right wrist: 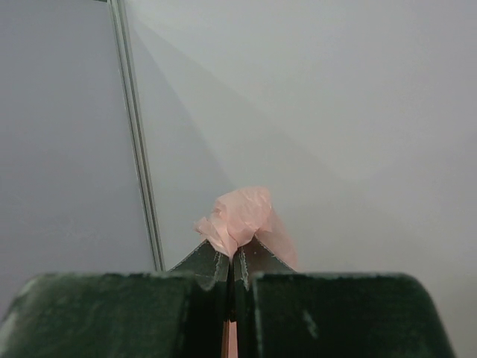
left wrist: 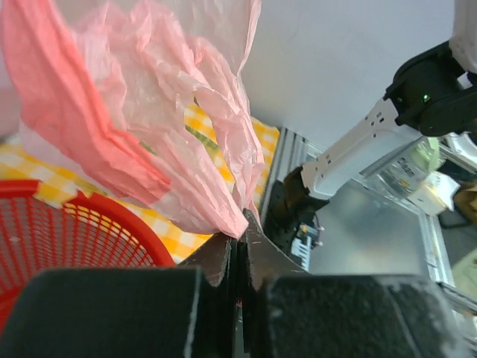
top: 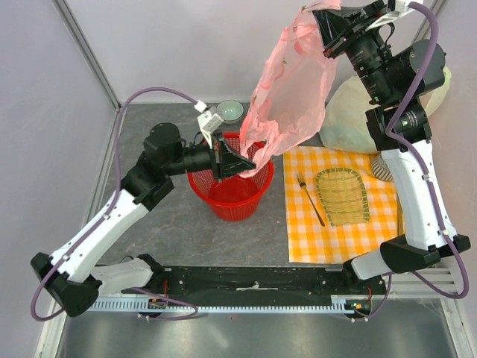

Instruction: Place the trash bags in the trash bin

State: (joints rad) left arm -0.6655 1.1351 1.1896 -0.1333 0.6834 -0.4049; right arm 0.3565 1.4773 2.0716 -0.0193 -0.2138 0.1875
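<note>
A translucent pink trash bag (top: 291,82) hangs stretched in the air between both grippers. My right gripper (top: 319,15) is raised high at the back and shut on the bag's top (right wrist: 240,216). My left gripper (top: 250,162) is shut on the bag's lower corner (left wrist: 223,209), right over the rim of the red mesh trash bin (top: 231,195). The bin's rim also shows in the left wrist view (left wrist: 67,200). The bag's lower end reaches the far side of the bin's opening.
A yellow checked cloth (top: 339,235) lies right of the bin with a fork (top: 310,198) and a woven tray (top: 343,195) on it. A pale yellow-green bag (top: 350,119) sits at the back right. A small green bowl (top: 230,110) stands behind the bin.
</note>
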